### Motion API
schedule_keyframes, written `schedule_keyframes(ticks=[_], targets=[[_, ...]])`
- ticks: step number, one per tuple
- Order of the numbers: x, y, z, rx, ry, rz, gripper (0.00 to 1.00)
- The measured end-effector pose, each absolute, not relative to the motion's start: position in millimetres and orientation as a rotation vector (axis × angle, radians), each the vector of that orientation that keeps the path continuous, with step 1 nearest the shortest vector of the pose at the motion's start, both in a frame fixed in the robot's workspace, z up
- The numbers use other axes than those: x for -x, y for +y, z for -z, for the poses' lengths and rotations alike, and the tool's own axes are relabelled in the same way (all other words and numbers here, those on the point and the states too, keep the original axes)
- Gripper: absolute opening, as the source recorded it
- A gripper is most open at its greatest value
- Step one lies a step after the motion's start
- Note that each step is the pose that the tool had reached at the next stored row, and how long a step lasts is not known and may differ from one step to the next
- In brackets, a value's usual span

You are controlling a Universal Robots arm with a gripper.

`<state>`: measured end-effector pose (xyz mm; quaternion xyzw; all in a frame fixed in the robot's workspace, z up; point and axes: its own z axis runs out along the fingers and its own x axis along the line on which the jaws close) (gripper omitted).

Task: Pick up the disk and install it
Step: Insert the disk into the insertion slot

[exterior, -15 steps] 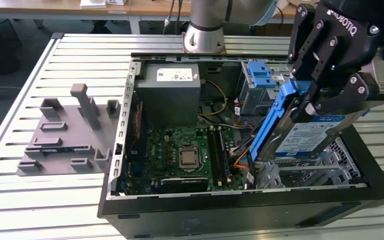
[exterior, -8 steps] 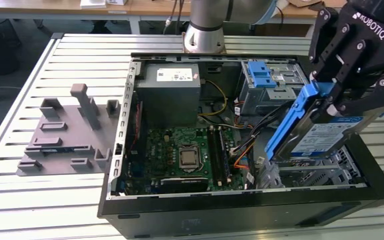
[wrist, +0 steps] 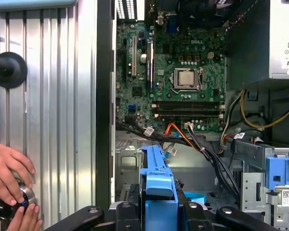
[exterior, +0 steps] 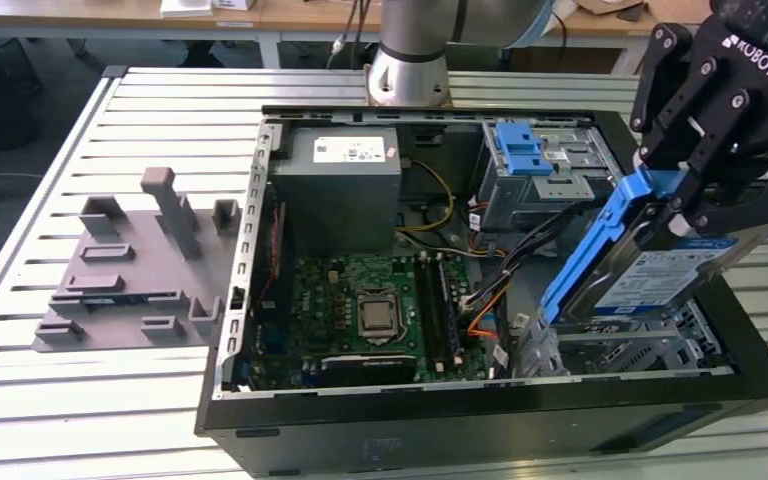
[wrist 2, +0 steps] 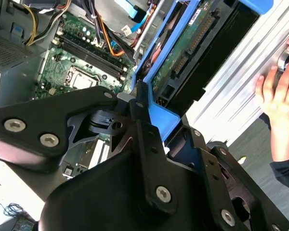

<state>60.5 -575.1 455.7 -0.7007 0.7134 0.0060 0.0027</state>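
Exterior view: gripped tight by the gripper, the disk, tilted over the open computer case with motherboard inside. Second wrist view: clamped on the disk's blue rail, probably near its end. First wrist view: a person's hand on a knob.

glossy blue plastic disk rails

Open computer case with green motherboard on slatted table, grey fixture just beside

Slatted metal table, open computer case lying on it, grey plastic rack beside the case, arm's base beyond the case.
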Motion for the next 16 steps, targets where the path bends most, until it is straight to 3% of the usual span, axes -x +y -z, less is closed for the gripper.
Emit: schedule_keyframes(ticks=[16], targets=[[-73, -575, -446, 2.196, 2.238, -0.019, 0.36]])
